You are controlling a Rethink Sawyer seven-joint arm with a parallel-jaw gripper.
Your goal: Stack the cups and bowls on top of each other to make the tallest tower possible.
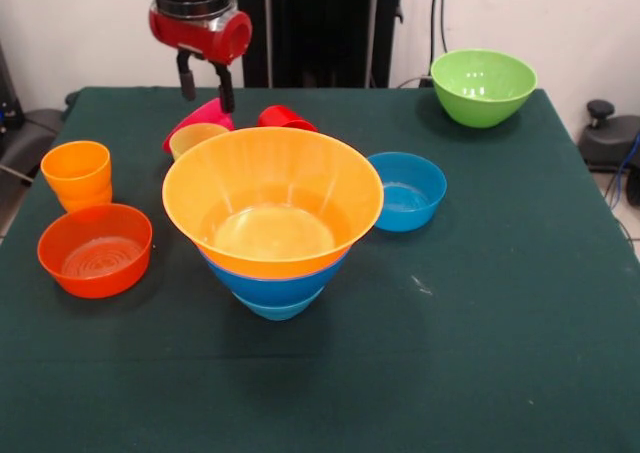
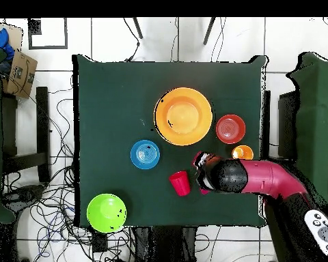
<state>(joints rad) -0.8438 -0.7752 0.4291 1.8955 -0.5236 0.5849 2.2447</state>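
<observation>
Nearest the camera, the tower (image 1: 272, 223) is seen well in front of the pincer (image 1: 205, 85) — a small light-blue bowl at the bottom, a large blue bowl (image 1: 270, 278) in it, and a wide yellow-orange bowl (image 1: 272, 198) on top. The pincer's two dark fingers (image 1: 186, 77) are held apart, gripping nothing, just above a magenta cup (image 1: 200, 121) with a yellow cup (image 1: 197, 136) against it. A red cup (image 1: 285, 119) lies on its side just beside them. An orange cup (image 1: 77, 173) and a shallow orange bowl (image 1: 95, 250) are set off to one side of the pincer; a small blue bowl (image 1: 406, 190) and a green bowl (image 1: 483, 86) are placed to the other side — the green one well apart, at the table's (image 1: 480, 353) corner.
</observation>
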